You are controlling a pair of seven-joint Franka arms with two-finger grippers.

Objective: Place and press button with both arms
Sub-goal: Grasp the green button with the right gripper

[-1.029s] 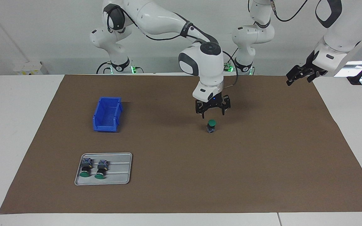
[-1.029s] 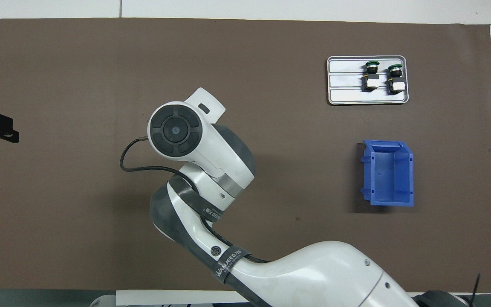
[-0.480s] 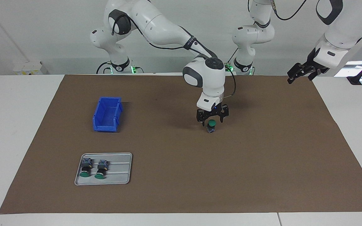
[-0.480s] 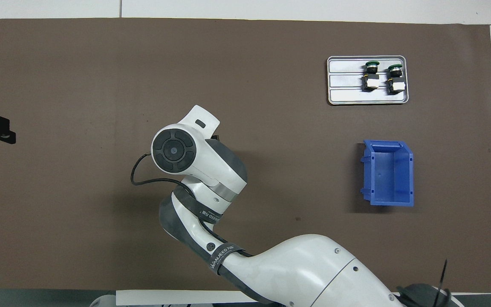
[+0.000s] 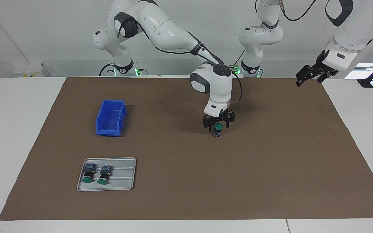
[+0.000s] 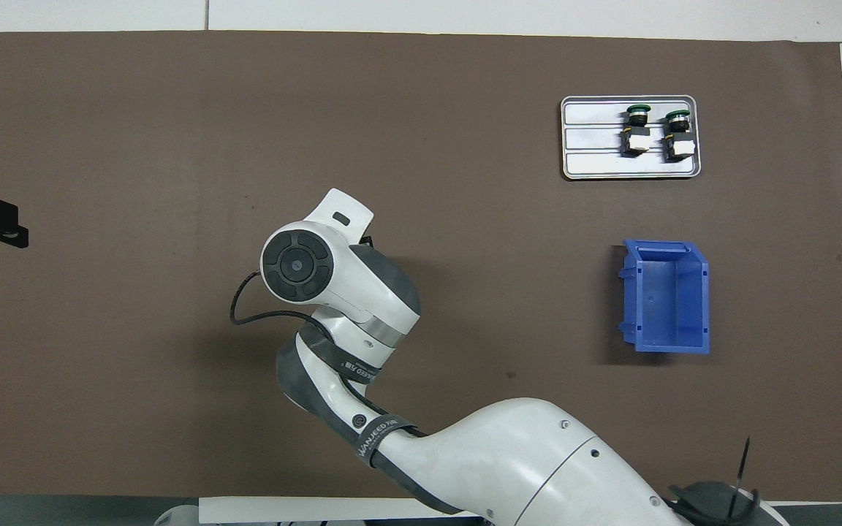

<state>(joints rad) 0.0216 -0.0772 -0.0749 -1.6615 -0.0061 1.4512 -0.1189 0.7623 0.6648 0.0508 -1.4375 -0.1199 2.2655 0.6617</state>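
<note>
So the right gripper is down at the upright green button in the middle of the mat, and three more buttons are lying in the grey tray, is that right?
Not quite: the grey tray holds two buttons, not three, as the facing view shows. The rest stands: the right gripper is down at the upright green button in the middle of the mat.

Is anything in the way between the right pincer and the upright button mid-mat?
Nothing visible. The right pincer is down around the button's green cap, on bare mat. The left pincer waits over the mat's side, about halfway along it.
</note>
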